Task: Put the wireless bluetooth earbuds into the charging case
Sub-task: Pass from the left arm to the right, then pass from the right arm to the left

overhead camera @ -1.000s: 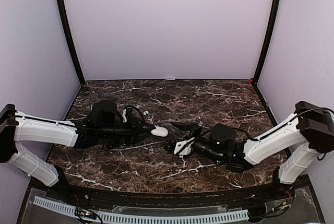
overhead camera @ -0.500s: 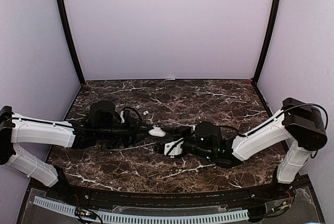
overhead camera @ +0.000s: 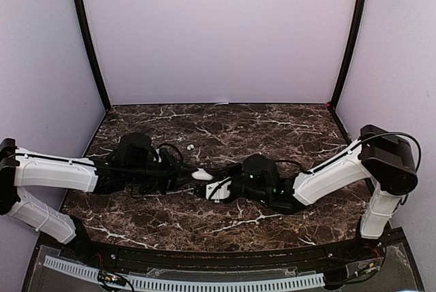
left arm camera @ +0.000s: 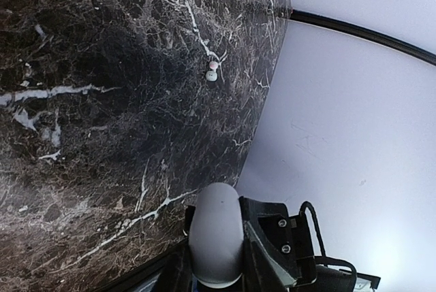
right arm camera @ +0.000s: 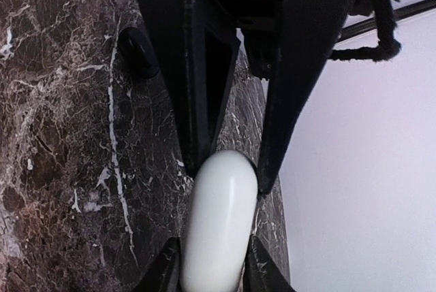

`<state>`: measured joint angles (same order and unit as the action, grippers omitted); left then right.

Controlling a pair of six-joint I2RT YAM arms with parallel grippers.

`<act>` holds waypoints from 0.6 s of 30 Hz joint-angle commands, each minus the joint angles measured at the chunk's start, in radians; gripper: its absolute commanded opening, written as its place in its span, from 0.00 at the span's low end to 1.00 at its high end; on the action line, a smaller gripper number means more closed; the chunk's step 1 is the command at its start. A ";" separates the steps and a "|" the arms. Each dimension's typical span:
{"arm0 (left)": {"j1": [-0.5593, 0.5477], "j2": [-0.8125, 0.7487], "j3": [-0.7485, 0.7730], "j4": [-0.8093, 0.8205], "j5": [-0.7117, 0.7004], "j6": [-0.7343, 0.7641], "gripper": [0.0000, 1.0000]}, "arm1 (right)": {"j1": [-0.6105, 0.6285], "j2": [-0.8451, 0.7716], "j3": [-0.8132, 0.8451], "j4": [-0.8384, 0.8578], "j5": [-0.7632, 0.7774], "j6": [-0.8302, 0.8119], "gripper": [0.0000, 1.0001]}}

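Shared hold on a white oval glossy plastic charging case (overhead camera: 201, 174), mid-table.
Left gripper (overhead camera: 192, 173) clamped on one end; right gripper (overhead camera: 212, 186) hugging the other end, firm grip or not, cannot tell. Small white plastic earbud (overhead camera: 191, 146) lying on the dark marble table (overhead camera: 286, 125) beyond the left wrist, apart from the case. Bare marble toward back wall and right edge; both arms barring the middle.

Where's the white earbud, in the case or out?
Out: the earbud lies on the table, apart from the case in the left gripper.
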<state>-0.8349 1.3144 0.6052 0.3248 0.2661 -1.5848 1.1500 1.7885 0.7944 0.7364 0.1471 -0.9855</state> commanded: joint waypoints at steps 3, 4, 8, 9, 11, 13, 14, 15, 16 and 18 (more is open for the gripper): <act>-0.003 -0.026 0.001 -0.017 -0.003 -0.003 0.16 | -0.011 -0.005 0.047 -0.037 -0.010 0.026 0.11; -0.003 -0.029 0.002 -0.023 -0.010 0.007 0.20 | -0.012 -0.009 0.051 -0.052 -0.010 0.038 0.07; 0.005 -0.064 -0.001 -0.036 -0.052 0.059 0.42 | -0.023 -0.047 0.033 -0.085 -0.028 0.105 0.04; 0.011 -0.085 -0.001 -0.044 -0.064 0.088 0.47 | -0.027 -0.062 0.019 -0.086 -0.039 0.123 0.04; 0.025 -0.130 0.004 -0.081 -0.108 0.146 0.60 | -0.034 -0.098 -0.009 -0.089 -0.052 0.166 0.04; 0.034 -0.183 0.019 -0.141 -0.176 0.222 0.77 | -0.037 -0.135 -0.040 -0.099 -0.059 0.202 0.04; 0.039 -0.211 0.024 -0.168 -0.207 0.264 0.84 | -0.039 -0.156 -0.057 -0.102 -0.066 0.220 0.04; 0.046 -0.237 0.024 -0.178 -0.231 0.325 0.88 | -0.042 -0.179 -0.073 -0.114 -0.077 0.242 0.04; 0.051 -0.266 0.019 -0.148 -0.239 0.410 0.89 | -0.046 -0.212 -0.086 -0.128 -0.094 0.266 0.05; 0.052 -0.322 -0.012 -0.047 -0.218 0.619 0.89 | -0.066 -0.268 -0.101 -0.185 -0.181 0.346 0.05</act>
<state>-0.7929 1.0863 0.6067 0.2104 0.1005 -1.3247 1.1114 1.6226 0.7261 0.6025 0.0849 -0.7952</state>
